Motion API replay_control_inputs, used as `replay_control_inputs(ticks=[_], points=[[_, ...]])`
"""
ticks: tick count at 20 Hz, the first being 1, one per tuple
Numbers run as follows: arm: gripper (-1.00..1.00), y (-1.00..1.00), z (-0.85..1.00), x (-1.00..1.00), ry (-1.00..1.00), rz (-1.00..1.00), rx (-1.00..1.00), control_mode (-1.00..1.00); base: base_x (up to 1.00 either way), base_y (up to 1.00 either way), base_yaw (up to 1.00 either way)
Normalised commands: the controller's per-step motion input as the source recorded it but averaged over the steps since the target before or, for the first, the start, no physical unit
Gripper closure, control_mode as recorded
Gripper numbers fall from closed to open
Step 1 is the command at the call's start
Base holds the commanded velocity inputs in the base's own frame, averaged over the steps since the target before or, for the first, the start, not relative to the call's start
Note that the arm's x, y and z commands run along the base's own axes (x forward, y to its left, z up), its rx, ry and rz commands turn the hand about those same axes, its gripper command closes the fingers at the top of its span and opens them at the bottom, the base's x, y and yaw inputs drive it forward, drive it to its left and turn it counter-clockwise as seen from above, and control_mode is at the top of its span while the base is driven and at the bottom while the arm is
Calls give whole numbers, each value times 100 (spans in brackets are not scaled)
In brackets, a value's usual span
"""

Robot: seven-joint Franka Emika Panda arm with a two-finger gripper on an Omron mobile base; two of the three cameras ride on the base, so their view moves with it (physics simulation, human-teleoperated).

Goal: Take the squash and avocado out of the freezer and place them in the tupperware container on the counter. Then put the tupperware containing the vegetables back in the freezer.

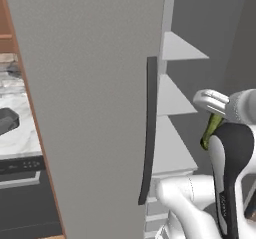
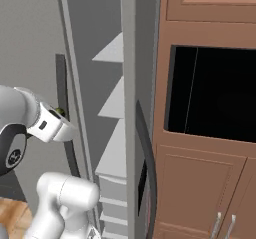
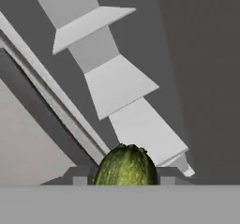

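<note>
While the hand (image 3: 125,181) grips one green squash (image 3: 126,168), one freezer (image 1: 90,108) open, three pale shelves (image 3: 119,85).

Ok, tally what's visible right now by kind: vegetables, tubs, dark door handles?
Vegetables: 1, the green squash, sitting between the gripper tips
Tubs: 1, the dark grey tub on the counter
Dark door handles: 2, one on the closed left door, one further right on the open freezer door
Total: 4

Flat even rendered light, soft faint shadows, no glare, slightly blurry
</note>
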Motion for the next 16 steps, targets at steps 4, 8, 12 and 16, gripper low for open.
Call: replay_control_inputs(ticks=[4, 8, 12, 16], points=[[100, 0, 0, 0, 0, 0, 0, 100, -94, 73, 0], [100, 0, 0, 0, 0, 0, 0, 100, -45, 100, 0], [100, 0, 0, 0, 0, 0, 0, 100, -7, 100, 0], [100, 0, 0, 0, 0, 0, 0, 100, 5, 100, -1]])
